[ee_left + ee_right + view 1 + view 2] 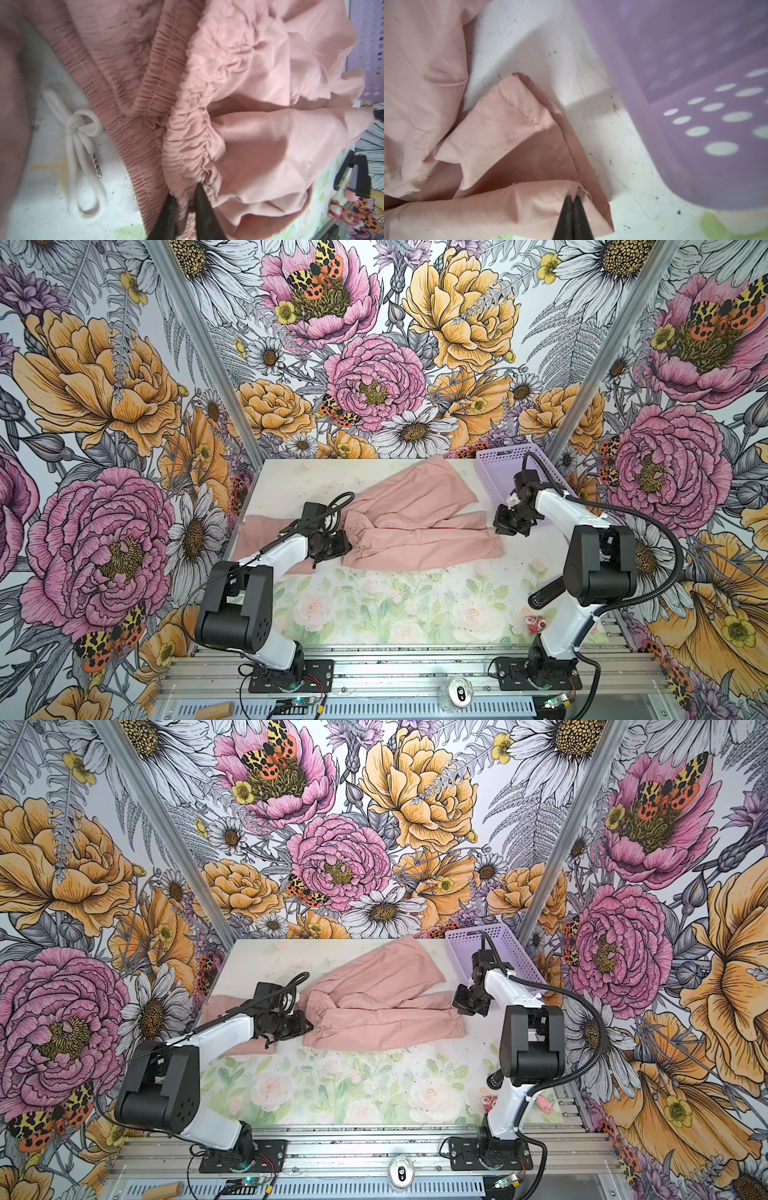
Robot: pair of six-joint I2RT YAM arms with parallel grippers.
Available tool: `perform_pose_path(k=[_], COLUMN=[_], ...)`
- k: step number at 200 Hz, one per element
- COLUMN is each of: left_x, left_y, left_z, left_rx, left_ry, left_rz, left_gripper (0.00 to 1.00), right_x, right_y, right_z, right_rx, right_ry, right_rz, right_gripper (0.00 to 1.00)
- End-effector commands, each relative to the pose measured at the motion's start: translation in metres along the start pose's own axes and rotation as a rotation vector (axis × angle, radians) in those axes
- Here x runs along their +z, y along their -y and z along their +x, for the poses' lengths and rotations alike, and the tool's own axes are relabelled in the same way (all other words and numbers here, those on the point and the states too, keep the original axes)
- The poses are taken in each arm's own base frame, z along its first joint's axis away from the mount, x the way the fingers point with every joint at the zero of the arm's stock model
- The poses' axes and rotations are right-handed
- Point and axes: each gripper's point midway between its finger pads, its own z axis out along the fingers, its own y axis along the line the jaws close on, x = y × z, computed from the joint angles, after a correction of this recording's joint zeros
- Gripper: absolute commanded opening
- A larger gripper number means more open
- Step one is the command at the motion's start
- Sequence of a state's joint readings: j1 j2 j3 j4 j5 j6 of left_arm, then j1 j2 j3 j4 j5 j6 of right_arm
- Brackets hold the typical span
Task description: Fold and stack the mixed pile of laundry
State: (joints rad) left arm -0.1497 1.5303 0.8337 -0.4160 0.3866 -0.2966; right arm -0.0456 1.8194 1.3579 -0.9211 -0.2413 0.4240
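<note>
Left claw (185,192) on shorts' (415,526) waistband (187,135), right claw (573,198) on hem (529,118)

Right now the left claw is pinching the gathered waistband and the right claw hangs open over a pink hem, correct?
Not quite. The right claw is shut on the pink hem, as the right wrist view shows. The left claw does pinch the gathered waistband.

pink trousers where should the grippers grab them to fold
Likely the two ends, as held now: left gripper pinching the gathered waistband from the left, right gripper pinching a leg end from the basket side. The pink trousers lie stretched left to right, so ends can meet.
</note>
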Motion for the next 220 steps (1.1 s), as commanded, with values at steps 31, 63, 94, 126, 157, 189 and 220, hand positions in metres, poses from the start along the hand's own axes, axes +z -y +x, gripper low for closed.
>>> perform_pose_path(k=[31,63,94,126,157,189,220], left_x=[-0.023,-0.058,-0.093,-0.112,-0.130,-0.149,-0.163], left_y=[0.010,0.019,0.029,0.035,0.041,0.046,0.052], left_z=[-0.002,-0.004,0.000,0.009,0.021,0.033,0.039], left_rx=[-0.010,-0.021,-0.043,-0.079,-0.102,-0.092,-0.068], left_ry=[0.049,0.109,0.172,0.203,0.241,0.283,0.329], left_rz=[0.044,0.049,0.067,0.094,0.122,0.137,0.140], left_gripper=[0.00,0.00,0.00,0.00,0.00,0.00,0.00], right_x=[-0.016,-0.036,-0.062,-0.095,-0.125,-0.154,-0.180], right_y=[-0.006,-0.013,-0.018,-0.020,-0.013,0.004,0.021], right_z=[-0.004,0.004,0.016,0.030,0.043,0.058,0.066], right_rx=[-0.023,-0.019,-0.017,-0.022,-0.011,0.029,0.064], right_ry=[0.055,0.082,0.115,0.158,0.203,0.254,0.323], right_rz=[-0.041,-0.081,-0.114,-0.128,-0.119,-0.100,-0.082], right_gripper=[0.00,0.00,0.00,0.00,0.00,0.00,0.00])
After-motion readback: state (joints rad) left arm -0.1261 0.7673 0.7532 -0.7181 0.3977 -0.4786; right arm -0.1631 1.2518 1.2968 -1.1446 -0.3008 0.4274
